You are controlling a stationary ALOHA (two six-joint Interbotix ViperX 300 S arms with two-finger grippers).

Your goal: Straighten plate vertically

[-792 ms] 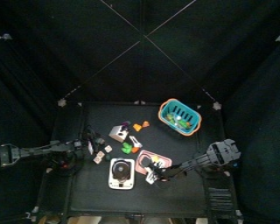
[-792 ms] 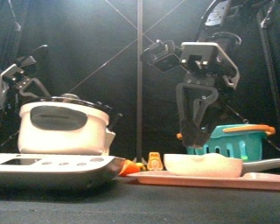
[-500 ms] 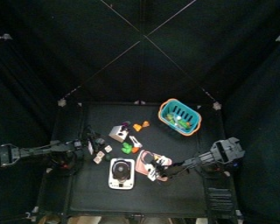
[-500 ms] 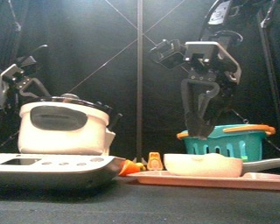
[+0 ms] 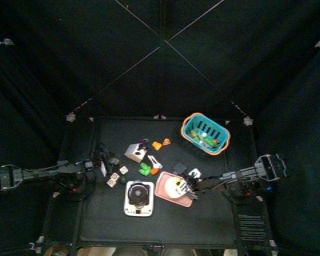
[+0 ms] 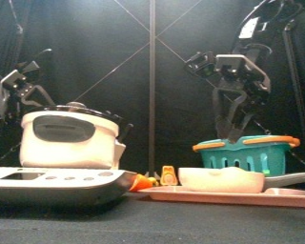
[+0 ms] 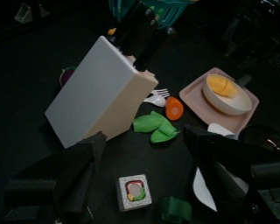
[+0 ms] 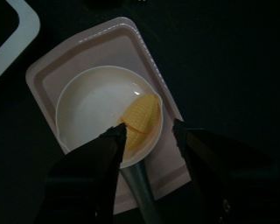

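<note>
The salmon-pink plate [image 5: 178, 188] lies flat on the table right of the white device, with a cream round dish on its face. It lies low at the front in the front view [image 6: 263, 193], and fills the right wrist view [image 8: 94, 54]. My right gripper [image 5: 203, 181] hovers at the plate's right edge, open, jaws either side of a grey handle [image 8: 143, 179] that sticks out from the dish; it hangs above the plate in the front view [image 6: 233, 122] and shows in its wrist view [image 8: 154, 138]. My left gripper [image 5: 99, 172] rests open at the table's left [image 7: 154, 162].
A white device with a black circle [image 5: 139, 198] lies beside the plate. A teal-and-orange basket [image 5: 206, 133] stands at the back right. A white box [image 7: 101, 92], green and orange toy food [image 7: 157, 128] and a small card [image 7: 134, 191] lie near the left gripper.
My right gripper has pulled back to the right, and the plate has not moved. The left arm has not moved.
</note>
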